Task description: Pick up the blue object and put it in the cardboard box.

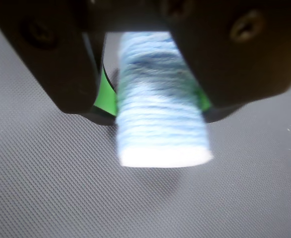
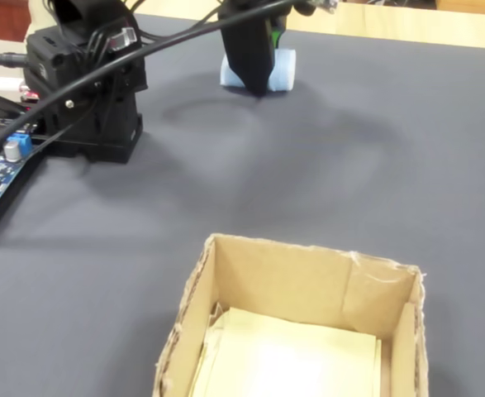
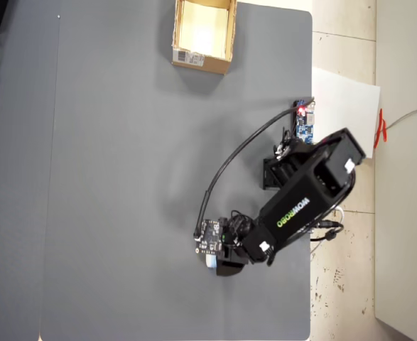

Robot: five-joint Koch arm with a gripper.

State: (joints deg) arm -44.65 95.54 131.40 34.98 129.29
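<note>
Between the jaws of the gripper (image 1: 155, 111) sits the blue object (image 1: 162, 124), a pale ribbed block pinched on both sides by the black jaws with their green pads, its lower end sticking out beyond the fingertips above the grey mat (image 1: 46, 188). Well apart from the jaws, the cardboard box (image 2: 308, 285) stands open and upright.

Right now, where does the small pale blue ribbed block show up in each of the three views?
Wrist view: the small pale blue ribbed block fills the centre, between the black end effector's jaws.
Fixed view: top centre, partly behind the end effector, on the grey mat.
Overhead view: lower centre, a pale sliver under the arm's tip.
Shared landmark: the black end effector around the block.
</note>
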